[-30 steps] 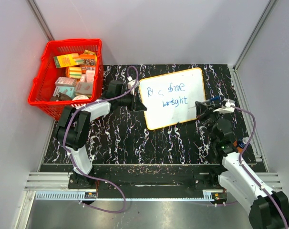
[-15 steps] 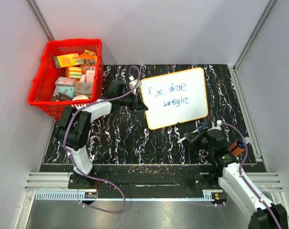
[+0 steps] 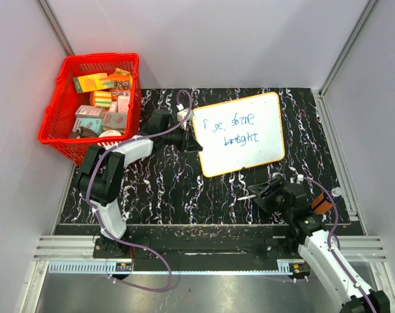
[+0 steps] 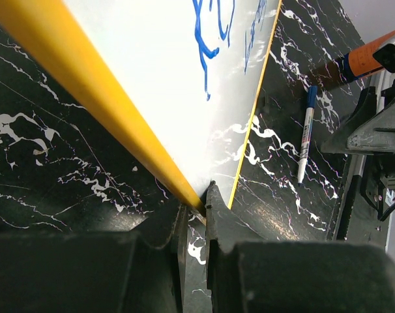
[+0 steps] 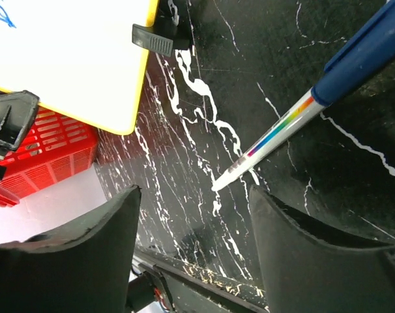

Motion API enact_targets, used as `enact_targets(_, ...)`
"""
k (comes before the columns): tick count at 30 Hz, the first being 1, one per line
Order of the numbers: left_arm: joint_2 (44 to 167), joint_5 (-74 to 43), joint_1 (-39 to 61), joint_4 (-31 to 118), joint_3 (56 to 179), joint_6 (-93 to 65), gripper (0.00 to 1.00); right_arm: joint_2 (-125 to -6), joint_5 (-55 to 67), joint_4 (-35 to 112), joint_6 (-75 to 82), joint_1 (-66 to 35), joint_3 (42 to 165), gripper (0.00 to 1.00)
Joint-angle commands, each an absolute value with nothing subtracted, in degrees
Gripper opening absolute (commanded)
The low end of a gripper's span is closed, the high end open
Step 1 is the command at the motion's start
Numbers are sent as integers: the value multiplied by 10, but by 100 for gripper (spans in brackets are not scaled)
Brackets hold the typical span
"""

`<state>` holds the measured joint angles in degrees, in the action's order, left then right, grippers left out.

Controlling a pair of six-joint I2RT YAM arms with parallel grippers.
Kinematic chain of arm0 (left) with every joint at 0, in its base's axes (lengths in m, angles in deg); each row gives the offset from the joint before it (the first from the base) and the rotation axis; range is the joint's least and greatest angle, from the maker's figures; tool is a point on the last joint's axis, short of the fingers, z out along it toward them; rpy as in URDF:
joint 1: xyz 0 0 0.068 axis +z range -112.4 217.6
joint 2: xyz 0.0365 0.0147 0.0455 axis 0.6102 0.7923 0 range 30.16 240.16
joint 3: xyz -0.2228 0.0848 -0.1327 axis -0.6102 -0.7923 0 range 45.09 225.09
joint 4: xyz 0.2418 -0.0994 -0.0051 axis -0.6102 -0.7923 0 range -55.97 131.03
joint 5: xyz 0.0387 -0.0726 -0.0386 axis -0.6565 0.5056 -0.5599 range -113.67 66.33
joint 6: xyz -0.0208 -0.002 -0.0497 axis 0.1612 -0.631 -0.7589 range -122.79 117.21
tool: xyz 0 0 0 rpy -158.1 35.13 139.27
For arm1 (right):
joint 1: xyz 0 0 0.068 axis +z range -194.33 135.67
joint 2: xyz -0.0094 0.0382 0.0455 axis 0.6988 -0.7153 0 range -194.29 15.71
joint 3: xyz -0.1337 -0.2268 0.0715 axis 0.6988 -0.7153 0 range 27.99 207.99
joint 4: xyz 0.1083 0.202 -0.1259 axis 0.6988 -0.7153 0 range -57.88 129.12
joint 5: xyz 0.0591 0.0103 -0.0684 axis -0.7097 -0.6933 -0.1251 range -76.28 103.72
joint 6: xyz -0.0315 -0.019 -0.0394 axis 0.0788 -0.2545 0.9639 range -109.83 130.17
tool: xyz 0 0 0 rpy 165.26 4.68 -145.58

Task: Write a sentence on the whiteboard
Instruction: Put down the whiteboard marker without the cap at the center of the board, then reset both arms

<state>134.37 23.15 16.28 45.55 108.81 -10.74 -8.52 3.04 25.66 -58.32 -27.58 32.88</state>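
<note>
The left gripper point(image 4: 196, 208) has its jaws clamped on the whiteboard point(image 3: 240, 134) rim; the right gripper point(image 5: 194, 190) has its jaws wide apart and empty, with the marker point(image 5: 295, 116) lying on the desk point(image 3: 165, 189).

The whiteboard point(image 3: 244, 160) bears the sentence point(image 3: 240, 137), roughly "Rise shine bright".

Top cam: high, looks down on whole table point(image 3: 171, 189). L wrist cam — tight on whiteboard point(image 4: 165, 78) rim. R wrist — low over table; both share whiteboard, pen point(image 4: 305, 130).
</note>
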Motion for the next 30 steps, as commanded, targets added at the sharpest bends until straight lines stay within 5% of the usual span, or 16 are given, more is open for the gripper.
enact_targets(1, 1342, 145, 157, 453, 1099, -31, 0, -97, 27, 203, -584, -278, 317, 81)
enact_targets(6, 1342, 139, 151, 452, 1101, -31, 0, -113, 39, 200, -560, -278, 340, 100)
enact_targets(30, 1324, 113, 147, 451, 1094, -31, 0, -193, 185, 193, -304, -278, 542, 100)
